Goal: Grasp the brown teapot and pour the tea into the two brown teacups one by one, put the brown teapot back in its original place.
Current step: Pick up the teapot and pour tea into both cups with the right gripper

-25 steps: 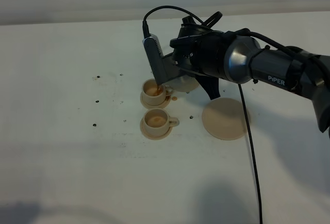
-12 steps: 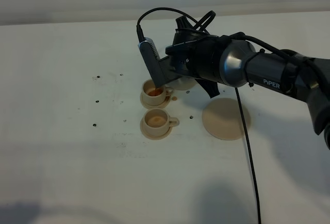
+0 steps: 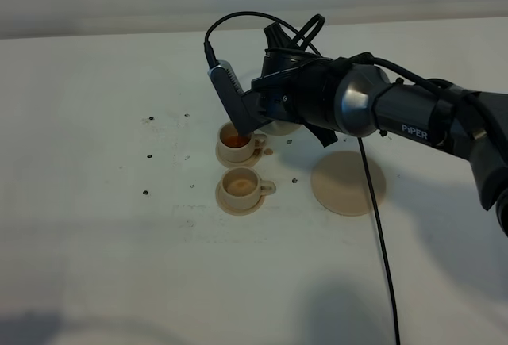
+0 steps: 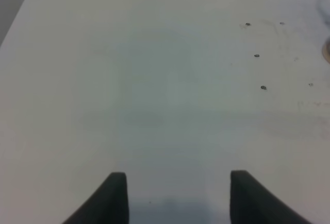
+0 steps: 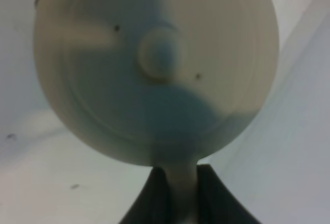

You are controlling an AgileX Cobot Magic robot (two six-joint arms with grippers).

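Close-up: brown teapot point(image 5: 154, 95) fills view, lid knob point(image 5: 160, 54) facing camera; hand point(image 5: 177, 183) clamps its handle; white counter point(image 5: 289, 147) behind.

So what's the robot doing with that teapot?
The right end effector grips the brown teapot by its handle and tips it over the far teacup, which has reddish tea inside. The near teacup looks like it has tea too. The big saucer where the teapot belongs is bare. The left end effector hangs open, holding nothing.

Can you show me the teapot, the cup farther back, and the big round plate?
brown teapot point(image 5: 161, 54): right wrist view, on its lid knob.
far teacup point(image 3: 235, 140): high view, on its tea-filled middle.
big saucer point(image 3: 348, 182): high view, on its bare middle.
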